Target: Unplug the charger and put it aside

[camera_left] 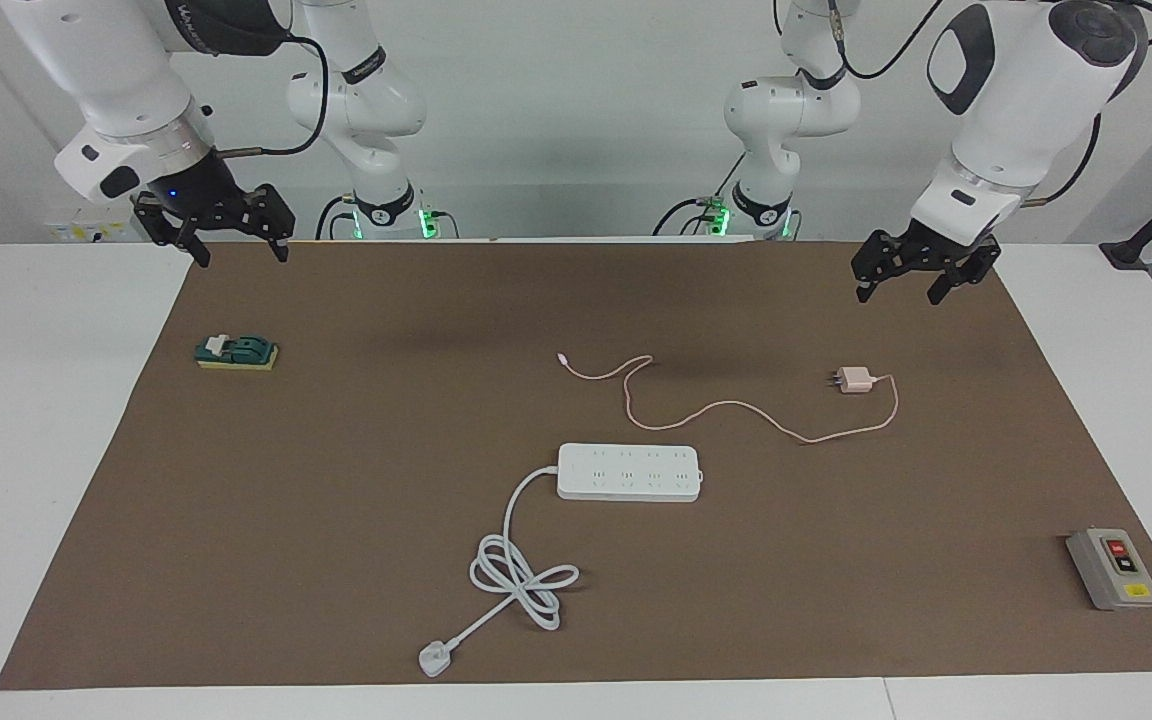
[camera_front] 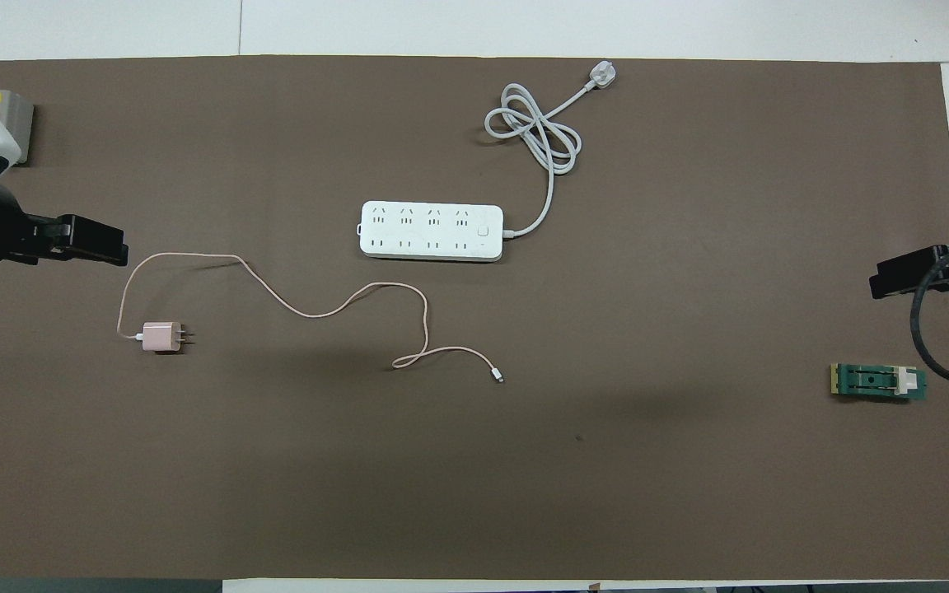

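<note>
The pale pink charger [camera_left: 855,380] lies unplugged (prongs bare), its thin cable [camera_left: 736,405] snaking across the mat.

A white table [camera_left: 56,450] fills the scene, and a large brown mat [camera_left: 336,560] covers most of its top, leaving bare white margins around the mat on every edge. Above the table, a plain pale wall [camera_left: 576,110] rises, evenly lit, with soft shadows falling on the mat

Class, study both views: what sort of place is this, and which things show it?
Probably a robotics lab test bench: two arms over a brown mat, with staged items, a power strip and an unplugged charger.
</note>
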Robot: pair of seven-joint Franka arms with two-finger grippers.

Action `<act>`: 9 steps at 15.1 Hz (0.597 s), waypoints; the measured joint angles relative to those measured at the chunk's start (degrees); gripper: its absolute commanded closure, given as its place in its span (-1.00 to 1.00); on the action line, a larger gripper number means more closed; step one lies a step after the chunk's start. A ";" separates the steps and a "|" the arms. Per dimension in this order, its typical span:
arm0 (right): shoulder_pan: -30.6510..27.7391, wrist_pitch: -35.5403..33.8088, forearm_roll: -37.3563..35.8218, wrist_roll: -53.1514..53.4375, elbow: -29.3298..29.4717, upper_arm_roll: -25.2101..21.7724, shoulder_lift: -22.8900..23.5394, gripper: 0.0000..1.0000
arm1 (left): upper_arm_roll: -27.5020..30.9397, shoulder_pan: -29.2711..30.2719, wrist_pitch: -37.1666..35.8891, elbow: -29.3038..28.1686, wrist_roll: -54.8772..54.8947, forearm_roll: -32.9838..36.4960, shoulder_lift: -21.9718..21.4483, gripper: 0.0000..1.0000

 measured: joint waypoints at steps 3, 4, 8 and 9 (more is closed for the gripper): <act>0.00 0.00 0.00 0.00 0.03 0.09 -0.03 -1.00 | -0.02 -0.89 -0.20 0.05 -2.08 0.98 0.00 -1.00; 0.00 0.00 -0.01 0.00 0.03 0.10 -0.03 -1.00 | 0.02 -0.92 -0.20 0.05 -4.70 1.07 0.00 -1.00; 0.00 0.00 -0.02 0.00 0.03 0.10 -0.03 -1.00 | 0.14 -0.95 -0.20 0.06 -9.45 1.20 0.00 -1.00; 0.00 0.00 -0.02 0.00 0.03 0.10 -0.03 -1.00 | 0.24 -0.95 -0.20 0.06 -9.44 1.20 0.00 -1.00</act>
